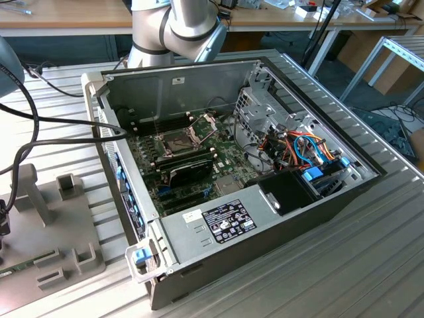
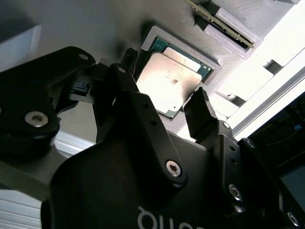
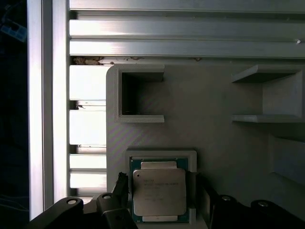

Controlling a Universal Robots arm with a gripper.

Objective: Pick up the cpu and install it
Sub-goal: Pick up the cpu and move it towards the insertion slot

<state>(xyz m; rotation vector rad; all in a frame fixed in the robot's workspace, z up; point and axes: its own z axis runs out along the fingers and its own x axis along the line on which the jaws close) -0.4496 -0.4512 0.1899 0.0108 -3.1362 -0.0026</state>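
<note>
While in tray — cpu, claw astride

The exterior view is evenly lit; glare washes out the cpu in the second wrist view.

Ribbed grey aluminium desk, evenly lit. Beyond its far edge: long wooden workbench on pale legs. Past the desk's edge at the exterior view's right: bare metal rack frame, dark floor, loose cables.
</note>
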